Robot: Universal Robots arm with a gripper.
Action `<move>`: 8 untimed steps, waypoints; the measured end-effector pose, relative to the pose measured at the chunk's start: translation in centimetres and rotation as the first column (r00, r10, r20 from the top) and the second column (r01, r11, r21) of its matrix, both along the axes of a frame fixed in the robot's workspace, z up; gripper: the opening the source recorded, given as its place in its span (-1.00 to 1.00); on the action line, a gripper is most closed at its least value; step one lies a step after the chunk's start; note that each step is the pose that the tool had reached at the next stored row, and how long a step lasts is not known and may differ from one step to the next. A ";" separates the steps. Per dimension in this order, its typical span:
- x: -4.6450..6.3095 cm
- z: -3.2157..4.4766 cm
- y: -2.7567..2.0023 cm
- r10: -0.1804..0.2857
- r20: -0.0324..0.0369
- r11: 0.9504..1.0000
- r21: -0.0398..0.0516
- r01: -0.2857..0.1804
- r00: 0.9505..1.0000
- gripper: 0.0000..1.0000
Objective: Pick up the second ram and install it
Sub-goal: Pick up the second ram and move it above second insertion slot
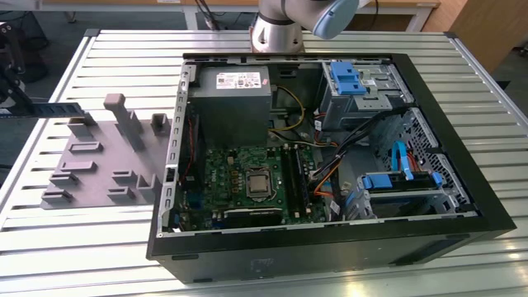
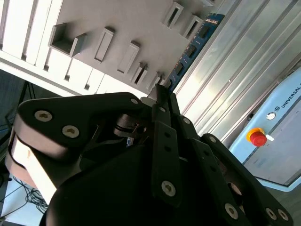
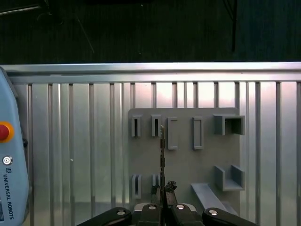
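The gripper has its two fingers pressed together on one end of the ram stick, which shows edge-on in the first wrist view as a thin dark line running straight out from the fingertips. In the second wrist view its flat side shows blue with a row of black chips.

The stick hangs over the grey tray, in line with a column of narrow slots. It looks lifted clear of them, though from this angle I cannot tell for sure. In the exterior view the stick lies level above the tray's far corner, on the exterior view's left, beside a tall post.

The tray rests on the ribbed metal table. Farther along the table lies a pale blue control pendant with a red button.

Well apart from the stick, on the exterior view's right, the open computer case lies on its side. Inside it are the green motherboard, its silver processor and the grey power supply. Behind the case stands the arm's base.
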State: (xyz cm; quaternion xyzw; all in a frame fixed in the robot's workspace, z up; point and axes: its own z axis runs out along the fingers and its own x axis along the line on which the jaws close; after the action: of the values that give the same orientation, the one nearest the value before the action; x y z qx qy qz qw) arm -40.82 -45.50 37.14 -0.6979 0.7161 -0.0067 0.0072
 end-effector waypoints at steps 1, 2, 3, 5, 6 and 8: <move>0.0 0.16 0.00 0.000 0.000 1.000 0.000 0.000 1.000 -0.73; 0.0 0.30 0.00 0.000 0.000 1.000 0.000 0.000 1.000 -0.73; 0.0 0.94 0.01 0.000 0.000 1.000 0.000 0.000 1.000 -0.73; 0.0 1.15 0.01 0.000 0.000 1.000 0.000 0.000 1.000 -0.73; 0.0 1.25 0.01 0.000 0.000 1.000 0.000 0.000 1.000 -0.73; 0.0 1.46 0.02 0.000 0.000 1.000 0.000 0.000 1.000 -0.73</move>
State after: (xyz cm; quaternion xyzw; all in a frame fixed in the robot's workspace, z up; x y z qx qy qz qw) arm -40.82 -45.49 38.61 -0.6979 0.7161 -0.0067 0.0071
